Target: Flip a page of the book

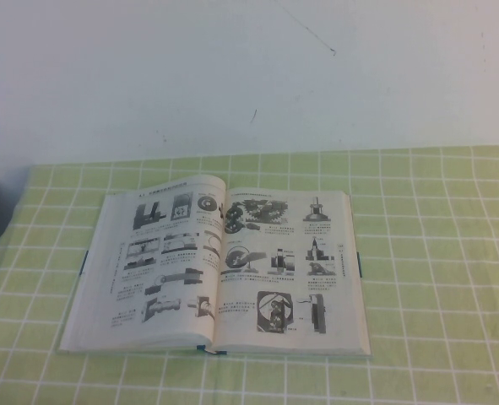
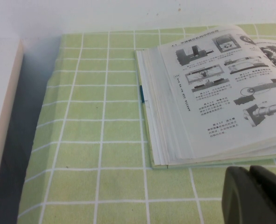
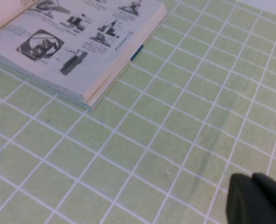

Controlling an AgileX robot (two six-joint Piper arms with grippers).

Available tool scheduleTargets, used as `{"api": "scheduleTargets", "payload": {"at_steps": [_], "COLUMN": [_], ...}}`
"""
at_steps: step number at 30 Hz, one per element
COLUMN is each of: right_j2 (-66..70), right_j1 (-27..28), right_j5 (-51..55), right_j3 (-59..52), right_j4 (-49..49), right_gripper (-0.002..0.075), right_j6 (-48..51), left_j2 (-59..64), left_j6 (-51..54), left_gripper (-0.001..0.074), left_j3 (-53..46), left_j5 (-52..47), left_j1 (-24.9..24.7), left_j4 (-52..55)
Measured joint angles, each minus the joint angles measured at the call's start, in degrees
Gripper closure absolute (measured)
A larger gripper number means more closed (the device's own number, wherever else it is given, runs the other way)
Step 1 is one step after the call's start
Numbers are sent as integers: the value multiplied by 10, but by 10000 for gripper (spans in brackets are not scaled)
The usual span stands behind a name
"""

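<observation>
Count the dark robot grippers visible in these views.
2. The left gripper hangs off the thick open white-paged book's left side; the right gripper, over the green checked tablecloth off its right.

Green checked tablecloth below a white wall.

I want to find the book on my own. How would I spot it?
Look at the green checked cloth on the table. Lying near its middle is the book, open flat, its white pages full of dark machine pictures. Nothing else on the cloth looks like it; the left hand and right hand sit off to its sides.
</observation>
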State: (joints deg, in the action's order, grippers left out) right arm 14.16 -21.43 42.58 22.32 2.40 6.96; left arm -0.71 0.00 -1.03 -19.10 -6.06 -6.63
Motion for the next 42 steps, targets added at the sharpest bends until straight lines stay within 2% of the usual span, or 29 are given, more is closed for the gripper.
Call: {"api": "scheduleTargets", "payload": {"at_steps": [8,16,25,42], "right_j2": [-1,-22,-143,-148], "right_j1": [13,135,197,206], "right_j5": [-10,-117,-208,-219], "right_j3": [-5,-114,-222,-235], "right_j4": [16,30,24,-24], "right_gripper": [728,728,728,728], "right_j6": [5,13,78,84], "left_j2": [0,0,0,0], "left_j6": [0,0,0,0], "left_gripper": [738,738,738,738], "left_j3": [0,0,0,0], "left_j5": [0,0,0,0], "left_j1": [0,0,0,0], "left_j4": [0,1,1,2]}}
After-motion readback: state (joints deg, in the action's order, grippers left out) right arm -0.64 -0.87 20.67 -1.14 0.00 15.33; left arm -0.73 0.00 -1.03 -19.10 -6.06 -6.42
